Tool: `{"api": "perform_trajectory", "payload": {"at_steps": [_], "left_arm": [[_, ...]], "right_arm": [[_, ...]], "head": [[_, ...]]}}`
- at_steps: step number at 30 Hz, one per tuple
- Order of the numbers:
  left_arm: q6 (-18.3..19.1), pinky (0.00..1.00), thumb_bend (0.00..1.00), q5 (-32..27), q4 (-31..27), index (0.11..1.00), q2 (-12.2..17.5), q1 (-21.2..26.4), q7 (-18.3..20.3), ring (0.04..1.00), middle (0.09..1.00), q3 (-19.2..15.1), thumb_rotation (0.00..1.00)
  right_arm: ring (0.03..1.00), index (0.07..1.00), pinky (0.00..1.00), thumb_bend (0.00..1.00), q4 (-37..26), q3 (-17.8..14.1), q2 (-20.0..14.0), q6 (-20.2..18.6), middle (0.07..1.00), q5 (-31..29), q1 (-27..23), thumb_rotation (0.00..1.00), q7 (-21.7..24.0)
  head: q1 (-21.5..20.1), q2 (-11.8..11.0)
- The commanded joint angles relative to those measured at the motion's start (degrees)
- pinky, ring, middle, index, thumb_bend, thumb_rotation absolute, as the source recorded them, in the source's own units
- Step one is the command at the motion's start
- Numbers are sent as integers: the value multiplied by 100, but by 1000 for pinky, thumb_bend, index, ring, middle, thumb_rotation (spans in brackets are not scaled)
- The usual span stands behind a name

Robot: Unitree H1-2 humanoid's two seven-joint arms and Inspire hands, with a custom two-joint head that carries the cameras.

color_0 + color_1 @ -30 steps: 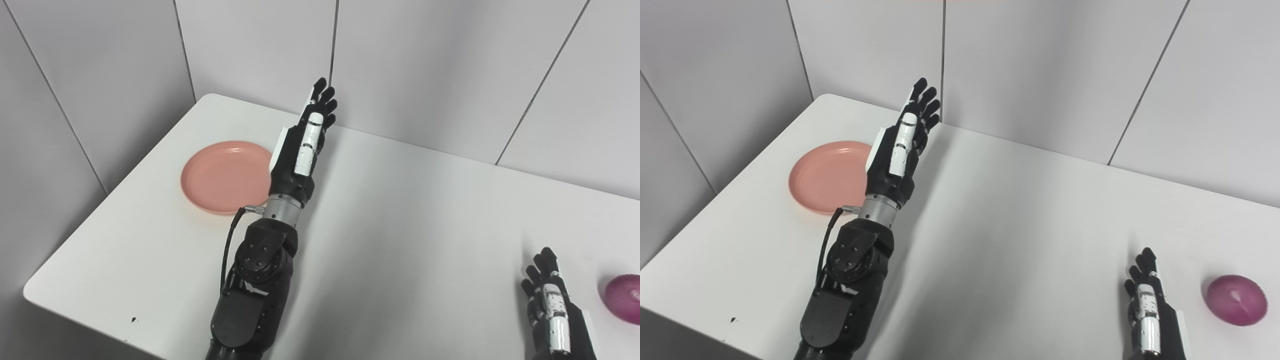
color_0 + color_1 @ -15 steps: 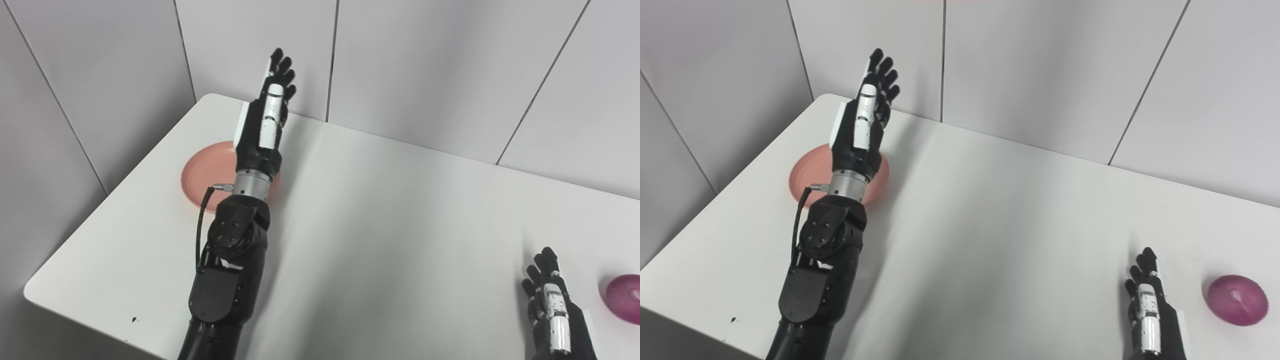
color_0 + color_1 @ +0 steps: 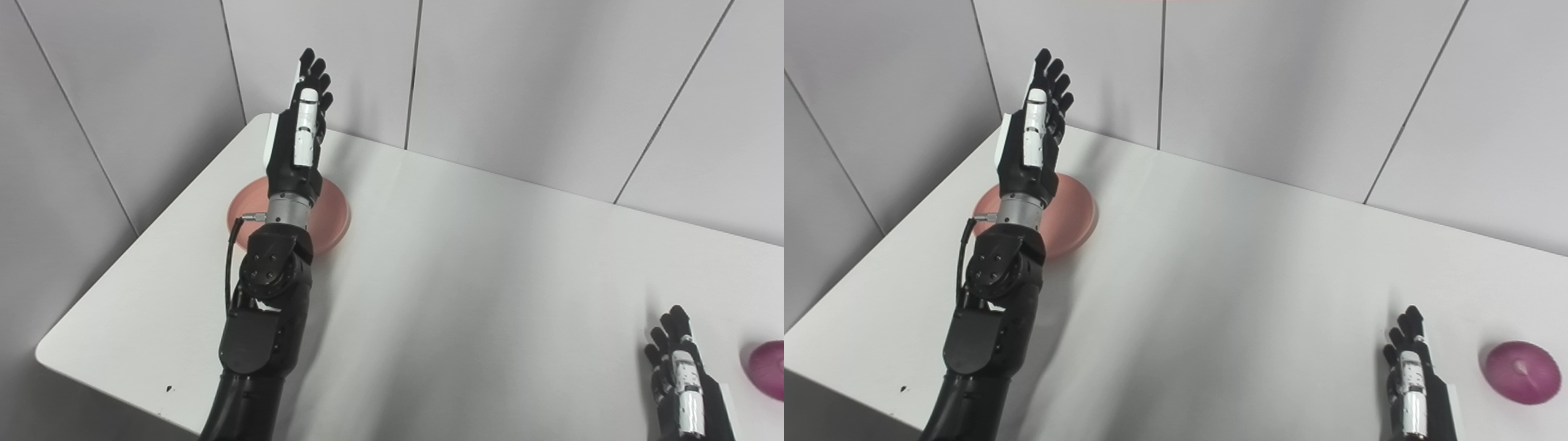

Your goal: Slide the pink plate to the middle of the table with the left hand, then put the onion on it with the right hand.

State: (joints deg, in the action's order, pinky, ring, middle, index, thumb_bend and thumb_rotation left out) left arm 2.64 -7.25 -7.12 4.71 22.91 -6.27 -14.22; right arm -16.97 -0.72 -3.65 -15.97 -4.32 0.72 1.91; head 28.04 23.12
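My forearm hides much of the pink plate at the bench's far-left corner. My left hand is raised above it, fingers straight, holding nothing. My right hand rests low, fingers extended, empty, beside the onion.
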Motion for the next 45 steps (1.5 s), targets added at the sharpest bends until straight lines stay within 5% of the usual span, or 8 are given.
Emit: {"api": "perform_trajectory", "payload": {"at_steps": [1,18,45], "left_arm": [[-68,990,439,68,-194,994,165,307,-53,999,1000,-30,1000],[72,996,402,-15,-333,975,493,367,-299,987,987,-478,1000],[-350,987,438,-416,574,960,1161,214,-347,986,984,-1240,1000]], "right_arm": [[1000,1000,1000,0,-51,-10,32,105,1000,-13,-45,1000,7],[1000,1000,1000,51,113,-18,-63,303,1000,-91,-55,1000,110],[1000,1000,1000,69,197,-37,-121,355,1000,-100,-72,1000,116]], "head": [[7,-13],[119,-75],[165,-81]]}}
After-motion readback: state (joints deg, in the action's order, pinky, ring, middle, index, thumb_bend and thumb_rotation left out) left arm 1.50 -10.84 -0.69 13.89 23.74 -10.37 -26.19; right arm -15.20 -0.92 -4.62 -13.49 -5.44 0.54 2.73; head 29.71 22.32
